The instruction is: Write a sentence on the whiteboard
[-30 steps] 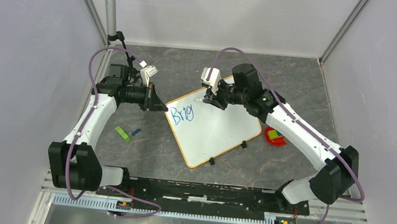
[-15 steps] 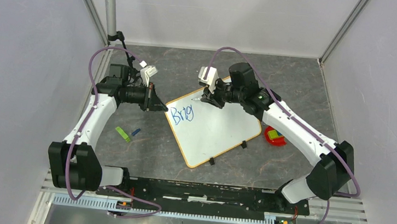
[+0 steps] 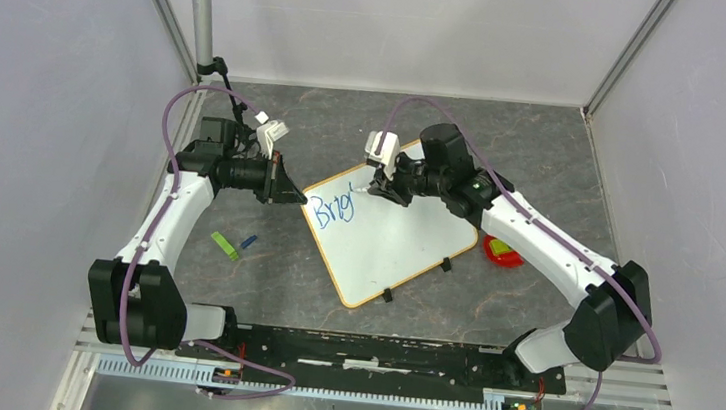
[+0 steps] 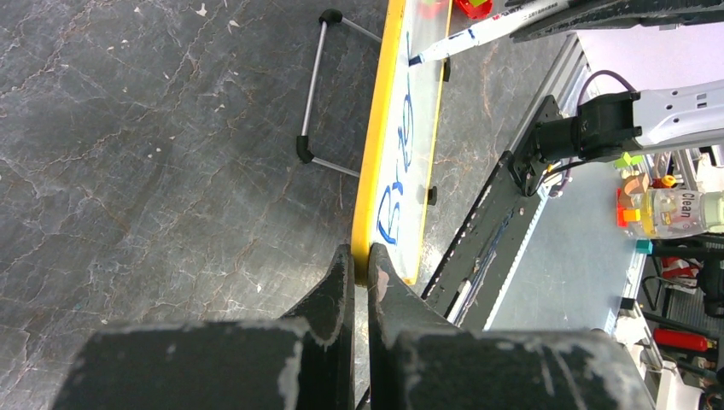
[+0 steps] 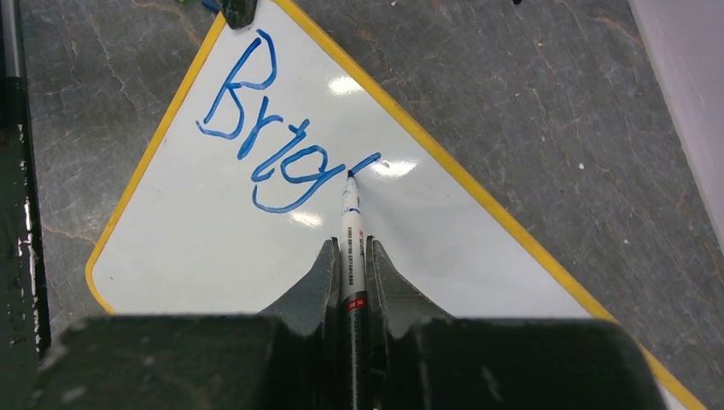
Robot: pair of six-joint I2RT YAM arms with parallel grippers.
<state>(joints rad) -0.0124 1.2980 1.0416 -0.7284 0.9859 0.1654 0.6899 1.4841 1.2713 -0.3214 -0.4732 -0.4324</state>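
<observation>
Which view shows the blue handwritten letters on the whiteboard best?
The right wrist view: the blue handwritten letters are large and face-on. The top external view shows them small; the left wrist view, steeply foreshortened.

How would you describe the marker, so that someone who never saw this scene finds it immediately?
Find the yellow-framed whiteboard in the middle of the grey table. Near its far corner the right gripper is shut on the marker, its tip touching the board after the blue lettering. It is a slim white pen, unlike the small green piece and blue piece lying left of the board.
</observation>
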